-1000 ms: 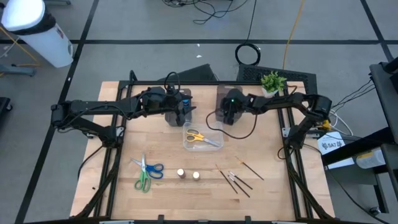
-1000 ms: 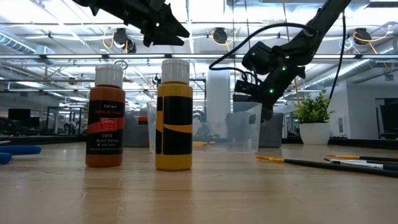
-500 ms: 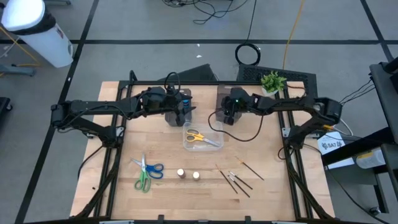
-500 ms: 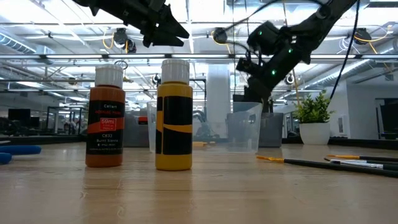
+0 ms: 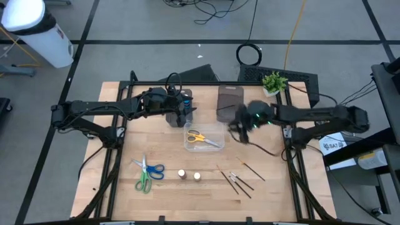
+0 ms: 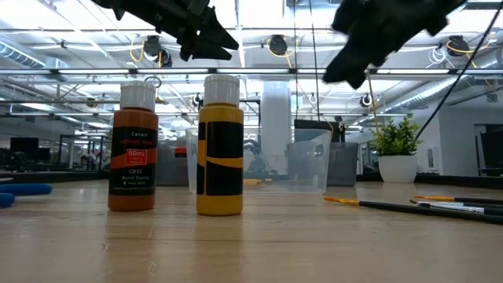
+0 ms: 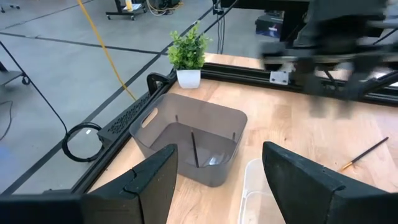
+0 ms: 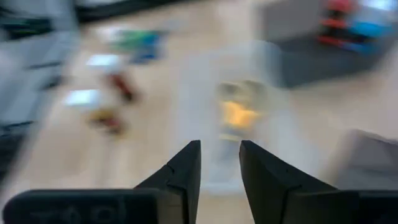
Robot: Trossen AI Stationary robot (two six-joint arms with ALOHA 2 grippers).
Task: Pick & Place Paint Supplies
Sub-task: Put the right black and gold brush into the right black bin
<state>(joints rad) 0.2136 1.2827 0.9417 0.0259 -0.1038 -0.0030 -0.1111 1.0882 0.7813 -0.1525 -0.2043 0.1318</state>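
Note:
Two small paint bottles [image 5: 181, 175] [image 5: 197, 177] stand upright near the front edge; the low view shows them as brown [image 6: 132, 149] and yellow [image 6: 220, 149]. Green and blue scissors [image 5: 147, 172] lie to their left, and several thin brushes [image 5: 237, 178] lie to their right. Yellow scissors [image 5: 199, 137] lie in a clear box [image 5: 212, 129]. My left gripper [image 5: 186, 112] hangs open and empty at the far left tray. My right gripper [image 5: 240, 125] is blurred, open by a narrow gap and empty, in the air between the right tray [image 5: 228, 100] and the clear box.
A brush [image 7: 194, 149] leans inside the right grey tray [image 7: 186, 124]. The left tray [image 8: 323, 46] holds red and blue things. A potted plant [image 5: 273, 81] stands at the far right corner. Bare wood lies along the front edge.
My right gripper has left its place over the right tray, risen, and swung toward the table's near edge and a little to the right, moving fast enough to blur. The right tray now shows uncovered. My left gripper has kept still.

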